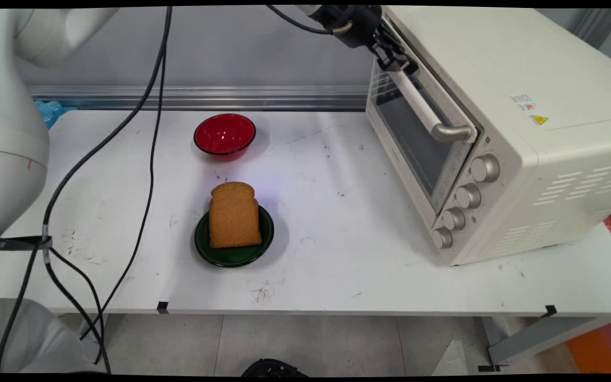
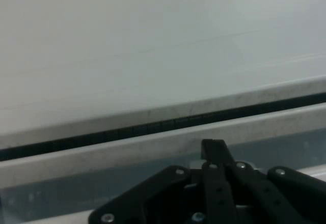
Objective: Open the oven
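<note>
The black two-finger gripper (image 1: 396, 64) sits at the top of the main view, at the far upper end of the cream-coloured countertop toaster oven (image 1: 502, 132), right at the far end of the oven door's long cream bar handle with grey metal ends (image 1: 426, 109). Its fingers are closed, but whether they have hold of the handle cannot be told from either view. In the hand view the gripper (image 2: 214, 155) shows only black linkage rising from the bottom edge, pressed close to the oven's pale top surface (image 2: 153, 46), with a dark seam running across the picture just below that surface. The oven stands on the right part of the white table (image 1: 337, 265), its glass door (image 1: 411, 140) slightly ajar at the top and facing the table's left, with 4 round silver knobs (image 1: 464, 196) in a column at the near end of its front. Well apart from the gripper, near the table's middle, a brown slice of bread (image 1: 234, 216) lies on a dark green round plate (image 1: 234, 254). Behind it, toward the wall, stands a red bowl with a dark rim (image 1: 225, 136). Black cables (image 1: 149, 159) hang across the left part of the table.
</note>
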Robot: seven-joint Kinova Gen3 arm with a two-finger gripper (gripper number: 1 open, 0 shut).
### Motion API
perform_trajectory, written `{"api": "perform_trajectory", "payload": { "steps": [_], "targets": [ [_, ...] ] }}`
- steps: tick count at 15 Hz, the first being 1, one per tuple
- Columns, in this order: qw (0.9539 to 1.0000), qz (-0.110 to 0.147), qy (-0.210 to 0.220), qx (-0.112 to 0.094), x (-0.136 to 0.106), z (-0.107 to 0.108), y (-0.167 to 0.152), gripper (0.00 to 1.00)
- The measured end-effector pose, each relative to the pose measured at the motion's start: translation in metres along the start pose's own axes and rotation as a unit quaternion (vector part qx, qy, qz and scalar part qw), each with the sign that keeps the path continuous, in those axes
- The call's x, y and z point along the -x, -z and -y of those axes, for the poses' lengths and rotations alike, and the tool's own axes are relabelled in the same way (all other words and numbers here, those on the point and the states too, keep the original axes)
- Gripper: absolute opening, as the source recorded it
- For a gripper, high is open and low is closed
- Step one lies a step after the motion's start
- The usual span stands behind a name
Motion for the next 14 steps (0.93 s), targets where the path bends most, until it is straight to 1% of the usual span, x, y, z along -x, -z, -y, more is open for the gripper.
{"api": "perform_trajectory", "payload": {
  "steps": [7,14],
  "targets": [
    [0.9999,0.008,-0.009,0.006,0.014,-0.007,0.019,0.00],
    [0.9998,0.017,-0.005,0.008,0.026,-0.013,0.029,0.00]
  ]
}}
